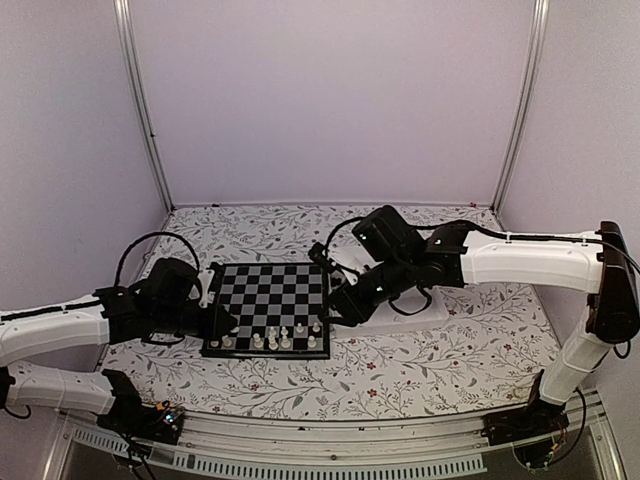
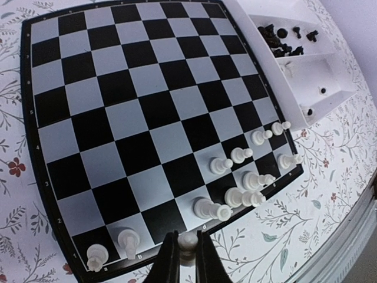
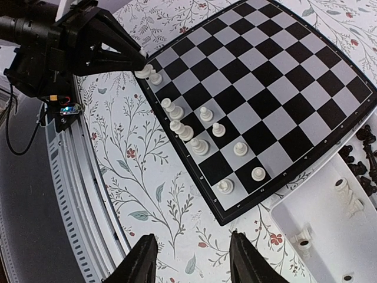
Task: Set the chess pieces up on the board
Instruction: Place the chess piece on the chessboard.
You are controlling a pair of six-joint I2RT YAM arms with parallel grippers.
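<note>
Chess pieces (image 2: 238, 155) in white stand on the two near rows of the board (image 2: 135, 112). Most are toward its near right corner, and two more are at the near left corner. One further white piece (image 2: 187, 240) is pinched between the tips of the left gripper (image 2: 187, 250), which is closed on it right over the board's near border. We see its rounded top between the tips, so we judge it upright, with its long axis vertical.

The coming move turns on an empty black square (image 2: 164, 219) in the near row, between the two left-hand pieces and the rest. That square lies just on the far side of the held piece and, as we judge it, a touch to the left. We take the step in hand to be setting the piece down there: a short move away from the near edge and then down, with neighbours close on both sides.

The right gripper (image 3: 194, 259) hangs with its jaws apart and nothing between them. It is over the flowered tablecloth (image 3: 147, 177) by the board's near right corner, close to the tray (image 3: 318, 206) that holds the black pieces (image 3: 365, 150) and a few white ones. The left arm is plainly the nearer to the gap.
</note>
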